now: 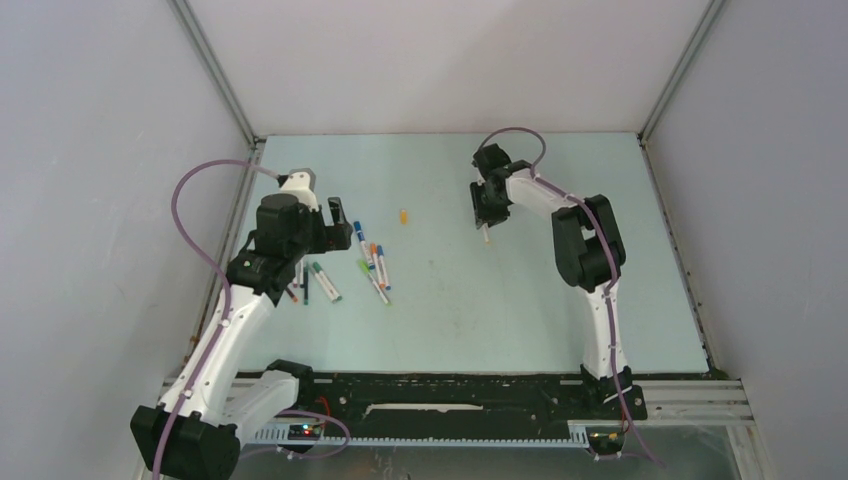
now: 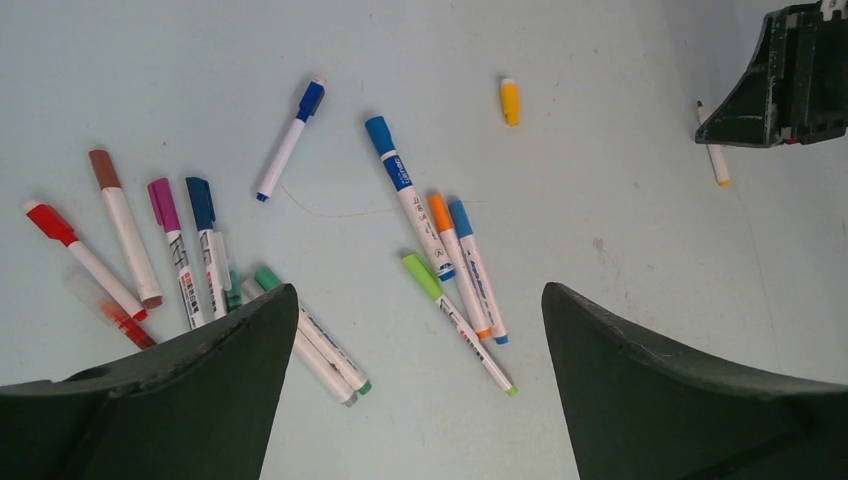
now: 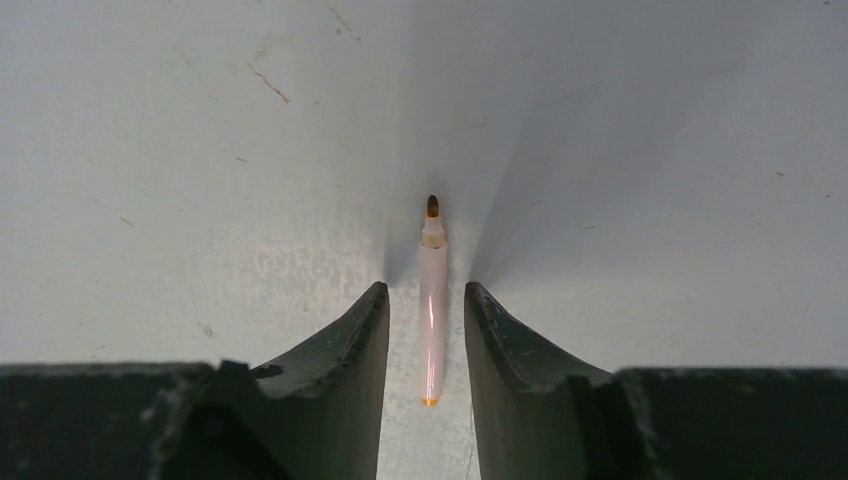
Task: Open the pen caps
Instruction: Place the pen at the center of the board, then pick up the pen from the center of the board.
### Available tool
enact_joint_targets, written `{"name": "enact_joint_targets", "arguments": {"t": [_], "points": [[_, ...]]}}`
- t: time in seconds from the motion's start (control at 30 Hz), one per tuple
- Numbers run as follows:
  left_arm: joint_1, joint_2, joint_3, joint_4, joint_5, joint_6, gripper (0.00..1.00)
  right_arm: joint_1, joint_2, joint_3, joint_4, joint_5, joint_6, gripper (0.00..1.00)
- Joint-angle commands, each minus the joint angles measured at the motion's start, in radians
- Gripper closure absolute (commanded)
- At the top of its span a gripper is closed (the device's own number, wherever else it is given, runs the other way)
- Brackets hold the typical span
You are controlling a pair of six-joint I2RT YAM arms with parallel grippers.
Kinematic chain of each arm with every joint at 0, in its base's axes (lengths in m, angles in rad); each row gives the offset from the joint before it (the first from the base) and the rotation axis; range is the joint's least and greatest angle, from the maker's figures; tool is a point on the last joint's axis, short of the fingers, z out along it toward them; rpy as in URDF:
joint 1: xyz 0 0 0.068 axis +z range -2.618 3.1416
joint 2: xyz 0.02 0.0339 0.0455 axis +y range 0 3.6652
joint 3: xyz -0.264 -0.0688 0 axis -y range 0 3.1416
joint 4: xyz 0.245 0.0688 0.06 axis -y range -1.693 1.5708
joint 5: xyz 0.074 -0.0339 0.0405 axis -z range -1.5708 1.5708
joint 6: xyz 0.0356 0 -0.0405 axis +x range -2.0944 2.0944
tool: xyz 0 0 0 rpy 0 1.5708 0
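**Pens and caps on the tabletop: stock and holders**

**Surface.** Pale blue tabletop (image 1: 520, 300), marked with light scuffs.

**Pen caps, loose.** One yellow cap (image 2: 510, 101) lies alone in the far half of the tabletop, left of its middle. It touches nothing and sits well apart from both claws.

**Pen caps, still seated.**
- A group of four pens (image 2: 445, 255) lies side by side, nearer the near edge than the yellow cap. Their caps are blue, orange, light blue and lime green.
- A lone pen with a dark blue cap (image 2: 311, 98) lies just left of that group.
- A further group of pens (image 2: 125, 235) lies close to the left edge, with caps in red, brown, purple, blue and green. Part of this group is hidden behind a finger of the left claw.

**Uncapped pen.** One white barrel with a bare tip and an orange-yellow end (image 3: 433, 265) lies about midway between the left and right edges, in the far half.

**Right claw** (image 3: 426, 290). It is partly open and straddles the uncapped pen. The barrel runs lengthwise between the fingers with a slim gap on each side, so neither finger presses on it.

**Left claw** (image 2: 418, 295). It is spread wide and holds nothing. It hangs over the pens towards the left edge, with the group of four showing between its fingers.
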Motion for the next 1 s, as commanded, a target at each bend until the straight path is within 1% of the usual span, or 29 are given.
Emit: {"name": "enact_joint_targets", "arguments": {"t": [0.0, 0.07, 0.1, 0.17, 0.27, 0.33, 0.4, 0.43, 0.47, 0.5, 0.57, 0.63, 0.73, 0.77, 0.87, 0.97], "points": [[0.009, -0.017, -0.005, 0.004, 0.012, 0.027, 0.06, 0.029, -0.104, -0.01, 0.025, 0.048, -0.026, 0.64], [0.009, -0.025, -0.006, 0.006, 0.016, 0.027, 0.06, 0.04, -0.151, -0.032, 0.035, 0.061, -0.046, 0.63], [0.009, -0.03, -0.007, 0.01, 0.045, 0.028, 0.06, 0.047, -0.179, -0.049, 0.044, 0.066, -0.059, 0.63], [0.009, -0.04, -0.01, 0.018, 0.067, 0.029, 0.06, 0.07, -0.254, -0.1, 0.069, 0.09, -0.096, 0.61], [0.008, -0.055, -0.011, 0.024, 0.078, 0.021, 0.05, 0.103, -0.396, -0.202, 0.128, 0.111, -0.155, 0.54], [0.01, -0.07, -0.012, 0.032, 0.069, 0.002, 0.04, 0.12, -0.475, -0.272, 0.151, 0.116, -0.201, 0.45], [0.01, -0.087, -0.021, 0.05, 0.053, -0.036, 0.01, 0.124, -0.545, -0.317, 0.158, 0.107, -0.243, 0.39], [0.011, -0.099, -0.035, 0.069, 0.053, -0.057, 0.0, 0.122, -0.582, -0.336, 0.155, 0.09, -0.27, 0.37], [0.012, -0.111, -0.051, 0.101, 0.059, -0.079, 0.0, 0.116, -0.616, -0.359, 0.151, 0.052, -0.3, 0.35], [0.012, -0.122, -0.067, 0.119, 0.058, -0.099, 0.0, 0.104, -0.656, -0.384, 0.144, -0.018, -0.33, 0.33], [0.012, -0.136, -0.084, 0.131, 0.047, -0.143, 0.0, 0.043, -0.741, -0.441, 0.139, -0.207, -0.379, 0.32], [0.013, -0.145, -0.103, 0.145, 0.051, -0.189, 0.0, -0.064, -0.826, -0.504, 0.137, -0.433, -0.422, 0.32], [0.015, -0.151, -0.131, 0.161, 0.095, -0.252, 0.0, -0.219, -0.979, -0.627, 0.189, -0.699, -0.443, 0.3], [0.016, -0.147, -0.136, 0.159, 0.111, -0.274, 0.0, -0.264, -1.033, -0.672, 0.223, -0.769, -0.437, 0.28], [0.016, -0.133, -0.157, 0.154, 0.162, -0.361, 0.0, -0.391, -1.178, -0.815, 0.35, -0.915, -0.376, 0.18], [0.016, -0.113, -0.213, 0.19, 0.216, -0.448, 0.0, -0.507, -1.241, -0.878, 0.392, -1.007, -0.331, 0.16]]}}
